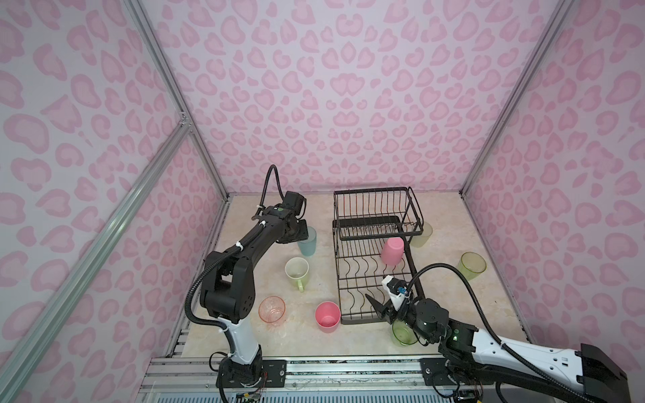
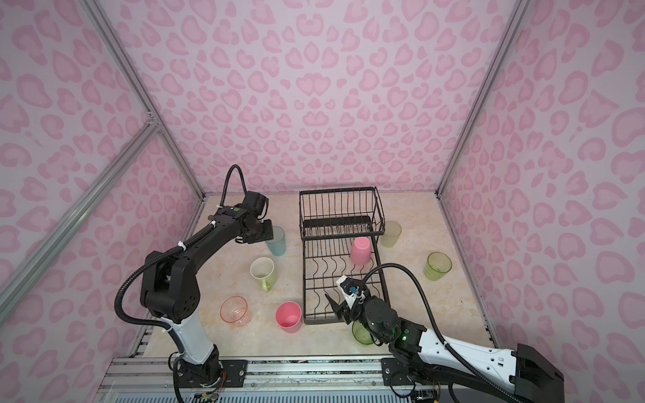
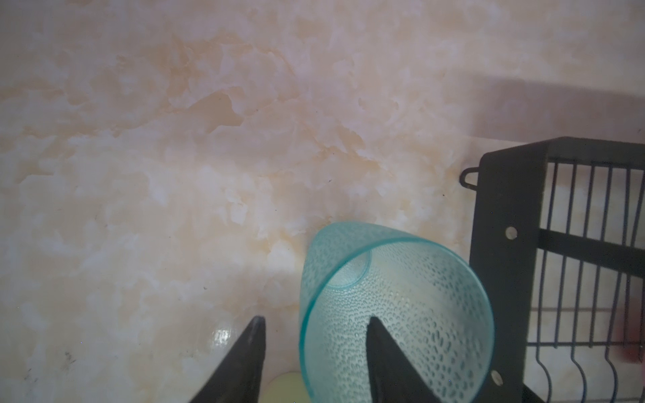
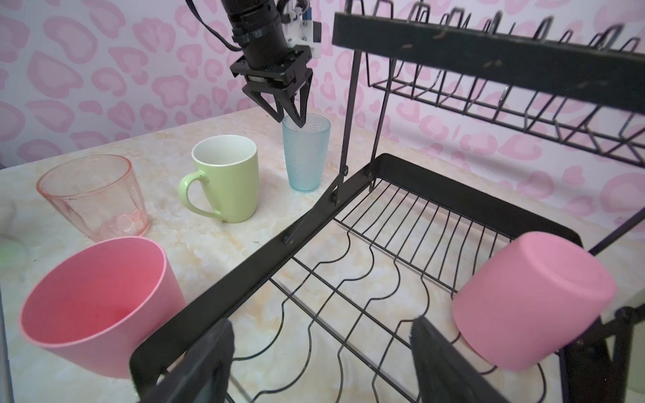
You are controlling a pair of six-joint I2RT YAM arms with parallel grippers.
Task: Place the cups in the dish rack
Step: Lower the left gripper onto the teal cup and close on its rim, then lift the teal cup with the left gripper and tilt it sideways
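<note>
One cup sits in the dish rack (image 1: 338, 265): a pink tumbler (image 1: 392, 250), upside down on the lower tray (image 1: 356, 279), at the tray's right edge, just in front of the raised basket (image 1: 370, 209).

Seven more stand on the table (image 1: 453, 314) around the rack.
- Left of rack: teal tumbler (image 1: 309, 242), mouth up, just beside the basket's left post. Green mug (image 1: 297, 270) near it, further toward the rack's near end, mouth up.
- Off the rack's near left corner: second pink tumbler (image 1: 328, 314), close beside the rack, and clear pink glass (image 1: 272, 310) further left, both mouth up.
- Right of rack: whitish tumbler (image 1: 422, 234) just beside the basket; green glass (image 1: 472, 265) well apart.
- Near right corner: second green glass (image 1: 403, 333), partly under the right arm.

Left gripper (image 3: 316, 319): jaws apart, straddling the teal tumbler's wall, one finger inside the mouth, one outside; no pinch visible.

Right gripper (image 4: 321, 322): over the rack's near end, jaws wide apart, holding nothing.
</note>
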